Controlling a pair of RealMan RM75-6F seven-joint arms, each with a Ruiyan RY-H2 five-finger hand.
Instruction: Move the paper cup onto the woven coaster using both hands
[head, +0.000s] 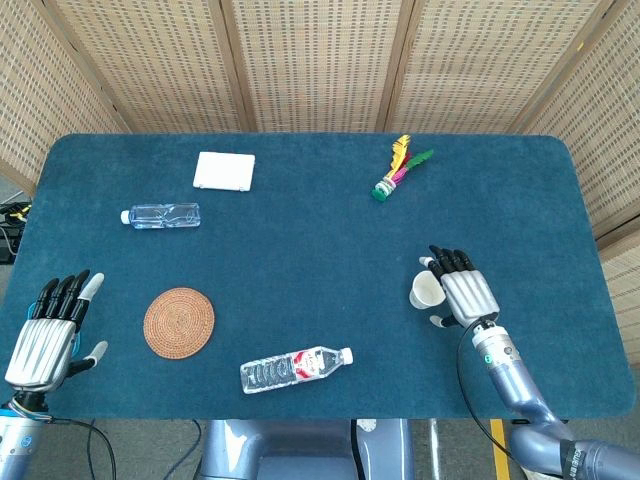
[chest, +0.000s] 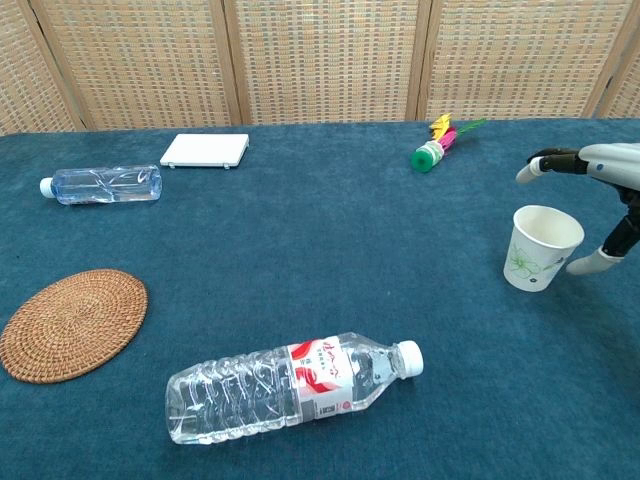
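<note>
Between paper cup (chest: 541, 247) (fingers (chest: 530, 168) spread beside it) and woven coaster (chest: 72, 323) lies a bottle (chest: 290, 388).

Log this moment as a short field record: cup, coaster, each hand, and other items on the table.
paper cup: upright, right side of table
woven coaster: bare, front left
right hand: open, fingers spread around the cup, no grip visible
left hand: open, holds nothing, at table's left edge
other items: labelled bottle lying near front; second bottle; white box; shuttlecock
</note>
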